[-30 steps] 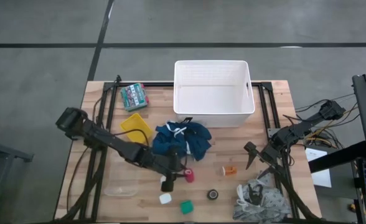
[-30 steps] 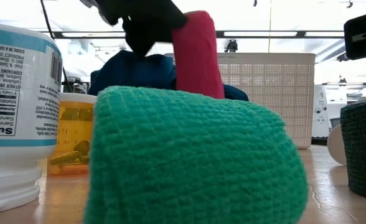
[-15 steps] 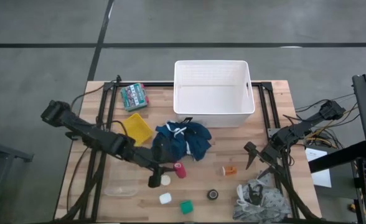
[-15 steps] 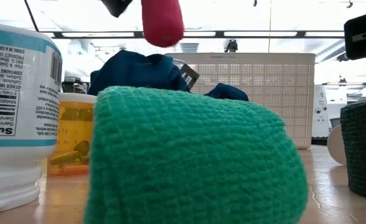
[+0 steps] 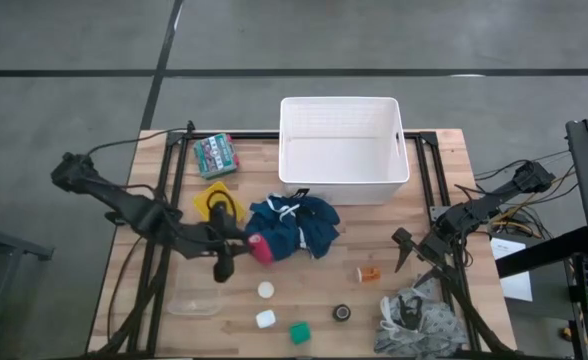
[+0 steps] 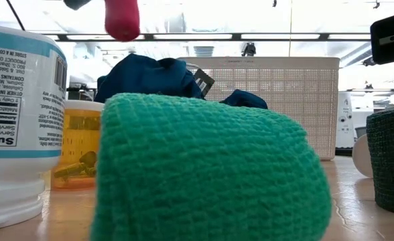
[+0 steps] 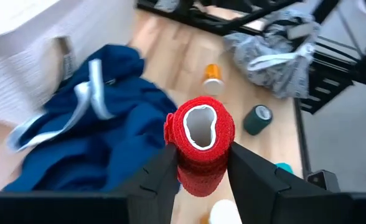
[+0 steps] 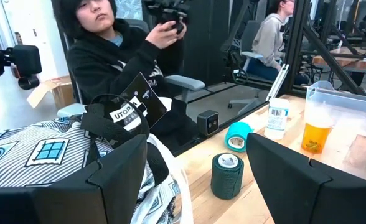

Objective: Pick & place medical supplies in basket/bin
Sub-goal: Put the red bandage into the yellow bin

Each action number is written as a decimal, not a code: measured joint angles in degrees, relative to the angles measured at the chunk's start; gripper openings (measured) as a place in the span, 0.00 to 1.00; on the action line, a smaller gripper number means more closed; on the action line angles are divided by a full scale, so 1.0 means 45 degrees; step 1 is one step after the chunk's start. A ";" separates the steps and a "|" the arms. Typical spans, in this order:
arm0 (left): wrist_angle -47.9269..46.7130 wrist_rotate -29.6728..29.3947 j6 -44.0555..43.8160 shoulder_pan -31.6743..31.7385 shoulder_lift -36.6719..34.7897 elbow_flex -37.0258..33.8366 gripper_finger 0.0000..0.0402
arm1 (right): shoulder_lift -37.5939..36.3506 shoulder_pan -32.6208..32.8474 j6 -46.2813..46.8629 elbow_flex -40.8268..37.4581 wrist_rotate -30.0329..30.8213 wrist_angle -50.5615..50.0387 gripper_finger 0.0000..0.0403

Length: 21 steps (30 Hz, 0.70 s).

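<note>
left gripper (image 7: 198, 163) is clamped on the red roll (image 7: 199, 142), holding it above the desk (image 5: 444, 150) at the near-left edge of the blue garment (image 5: 292, 226), beside the yellow tray (image 5: 219, 205) and well short of the white tub (image 5: 343, 150). right gripper (image 5: 410, 250) waits at the desk's right side, jaws spread partway and holding nothing, beside the patterned cloth (image 5: 419, 318). orange bottle (image 5: 370, 272), black roll (image 5: 342, 313) and green roll (image 5: 300, 333) lie on the desk.

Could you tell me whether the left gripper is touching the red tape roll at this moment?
Touching. The left wrist view shows the left gripper with its jaws pressed against both sides of the red tape roll, held up above the dark blue garment.
</note>
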 joint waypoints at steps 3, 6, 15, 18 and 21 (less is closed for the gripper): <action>-0.1065 -0.0473 -0.1155 0.0000 -0.0373 0.0000 0.33 | 0.0000 0.0001 0.0000 0.0000 -0.0004 -0.0002 0.67; -0.2119 -0.1080 -0.2501 0.0000 -0.0791 0.0000 0.33 | 0.0000 0.0000 0.0000 0.0000 -0.0001 -0.0003 0.67; -0.5094 -0.2836 -0.6622 0.0005 -0.2049 -0.0034 0.33 | 0.0000 -0.0004 0.0000 0.0000 0.0001 -0.0005 0.67; -0.6652 -0.2985 -0.8822 0.0081 -0.2364 -0.0097 0.33 | 0.0000 0.0001 0.0000 0.0000 -0.0003 -0.0004 0.67; -0.7974 -0.3026 -1.0129 0.0253 -0.2603 -0.0097 0.33 | 0.0000 -0.0001 0.0000 0.0000 -0.0004 -0.0001 0.67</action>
